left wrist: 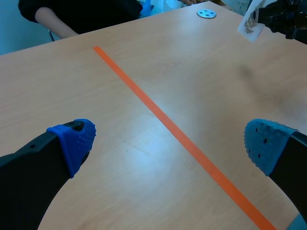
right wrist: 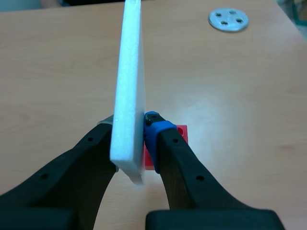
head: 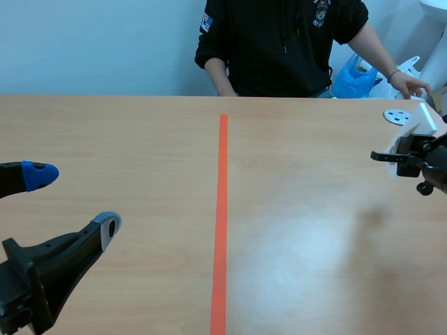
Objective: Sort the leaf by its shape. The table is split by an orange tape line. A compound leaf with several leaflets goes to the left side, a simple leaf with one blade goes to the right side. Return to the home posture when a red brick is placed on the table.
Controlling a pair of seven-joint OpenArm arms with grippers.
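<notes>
**A:** What is seen nearest?

**B:** The left gripper, at the near left of the desk. Its fingers are spread wide and nothing is held.

**A:** And the thing to be sorted?

**B:** A white card is clamped upright in the right gripper, at the far right, right of the orange tape line. A red brick is seen beneath, partly hidden by card and finger.

**A:** Can the leaf shape be made out?

**B:** No. Only a small brownish print is seen.
</notes>
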